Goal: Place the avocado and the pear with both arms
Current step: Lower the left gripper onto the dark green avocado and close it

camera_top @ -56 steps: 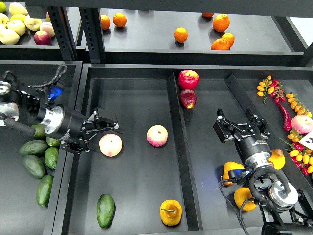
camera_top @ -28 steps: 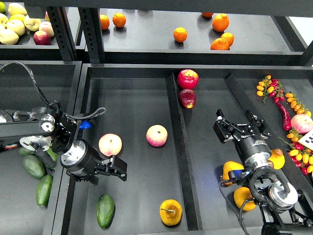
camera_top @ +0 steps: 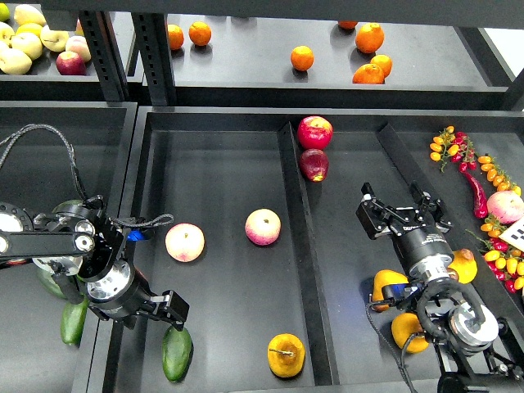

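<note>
The dark green avocado lies at the front left of the middle tray. The yellow-orange pear with its brown stem lies at the front of the same compartment, beside the divider. My left gripper is open and empty, just above and touching distance from the avocado's top end. My right gripper is open and empty, over the right compartment, far from the pear.
Two pink-yellow apples lie mid-tray. Two red apples sit at the back by the divider. More avocados lie in the left tray, yellow fruit under my right arm, oranges on the shelf.
My left gripper has swung from beside the left pink apple toward the tray's front, down to the avocado. The right arm has not moved.
</note>
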Motion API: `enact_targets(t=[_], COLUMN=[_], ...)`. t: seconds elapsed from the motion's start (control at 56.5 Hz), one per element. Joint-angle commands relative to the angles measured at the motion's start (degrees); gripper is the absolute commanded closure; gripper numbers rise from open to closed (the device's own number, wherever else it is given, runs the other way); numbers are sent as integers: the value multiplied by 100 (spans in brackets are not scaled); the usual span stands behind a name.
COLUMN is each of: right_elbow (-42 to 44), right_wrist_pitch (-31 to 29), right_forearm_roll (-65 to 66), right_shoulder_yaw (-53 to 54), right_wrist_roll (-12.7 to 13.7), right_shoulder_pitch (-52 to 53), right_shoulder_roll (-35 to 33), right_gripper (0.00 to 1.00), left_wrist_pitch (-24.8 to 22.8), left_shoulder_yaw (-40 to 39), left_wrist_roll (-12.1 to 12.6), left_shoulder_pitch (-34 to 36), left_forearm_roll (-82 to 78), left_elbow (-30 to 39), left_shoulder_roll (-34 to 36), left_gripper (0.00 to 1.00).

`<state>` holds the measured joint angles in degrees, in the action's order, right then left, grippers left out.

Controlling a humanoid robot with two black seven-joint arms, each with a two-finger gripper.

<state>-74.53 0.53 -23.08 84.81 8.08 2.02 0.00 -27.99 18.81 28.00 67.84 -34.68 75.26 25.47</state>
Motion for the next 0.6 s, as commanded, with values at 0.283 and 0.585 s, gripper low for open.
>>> enact_targets(t=[0.283, 0.585], right_elbow=[0, 0], right_wrist_pitch=[8, 131], right_forearm_roll=[216, 233], right_shoulder_yaw=[0, 0], right_wrist_roll=[0, 0], right_shoulder_pitch=[184, 264], right_shoulder_roll=[0, 0], right_gripper=[0, 0], left_wrist_pitch=[-1, -1], left_shoulder_yaw=[360, 650], left_wrist_roll=[0, 0], left_shoulder_pitch=[2, 2], left_forearm_roll=[58, 67], left_elbow=[-599, -1180], left_shoulder_roll=[-772, -1141], left_gripper=[0, 0])
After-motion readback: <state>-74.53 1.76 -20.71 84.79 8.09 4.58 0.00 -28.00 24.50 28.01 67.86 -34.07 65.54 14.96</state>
